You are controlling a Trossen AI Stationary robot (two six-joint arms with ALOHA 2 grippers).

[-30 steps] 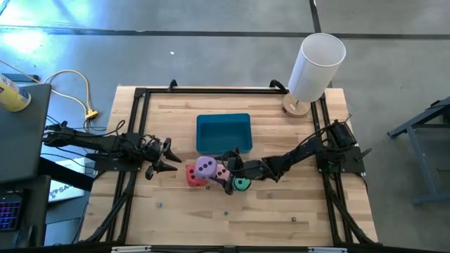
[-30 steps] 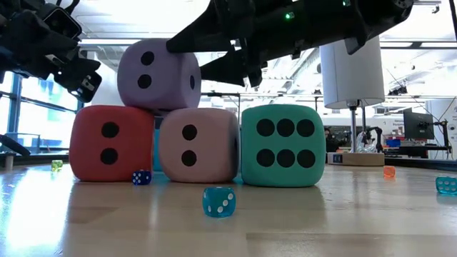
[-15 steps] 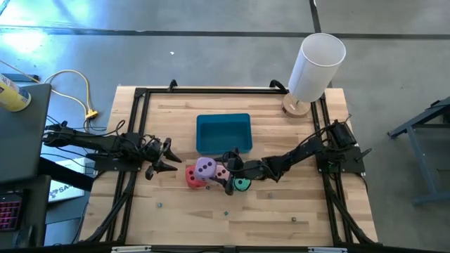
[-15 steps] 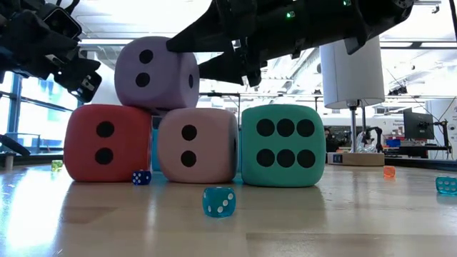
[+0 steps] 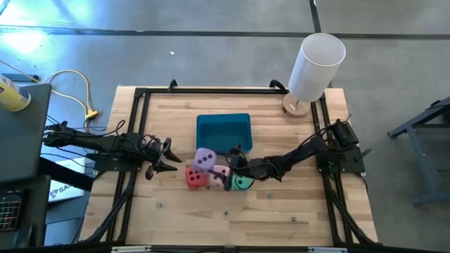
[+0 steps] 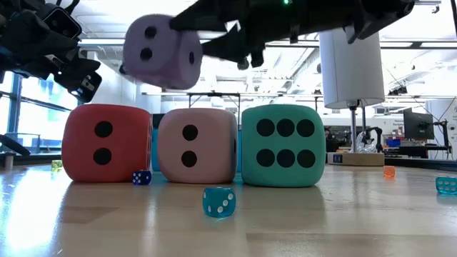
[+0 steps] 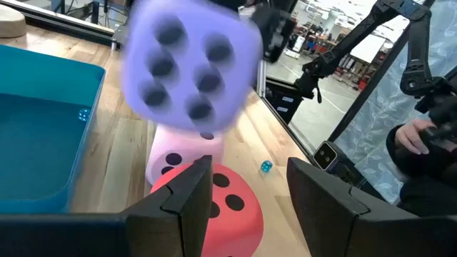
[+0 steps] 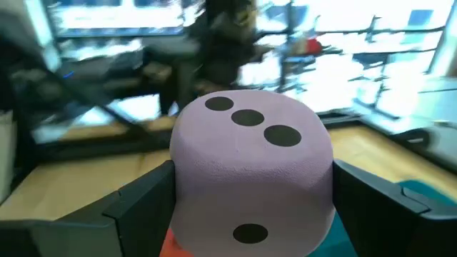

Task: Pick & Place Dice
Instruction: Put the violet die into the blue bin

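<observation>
- Purple die (image 6: 161,51) up in the air, above the red die (image 6: 107,143) and the pink die (image 6: 197,145), touching neither
- The right gripper (image 5: 230,156) holds this purple die; in the right wrist view the die (image 8: 253,171) sits between the two dark fingers (image 8: 136,203), one on each side, pressed against it
- Three dice sit in a row on the wooden table (image 5: 281,211): red, then pink, then the teal die (image 6: 284,145), close side by side
- From above, the purple die (image 5: 204,159) is just in front of the blue tray (image 5: 223,131), not inside it
- The left gripper (image 5: 163,158) waits near the red die (image 5: 195,176) but does not touch it; its fingers (image 7: 187,194) stand apart with nothing between them
- In the left wrist view the purple die (image 7: 191,68) is blurry, maybe because it is moving
- Tiny dice lie on the table, a small blue one (image 6: 218,201) in front of the pink die
</observation>
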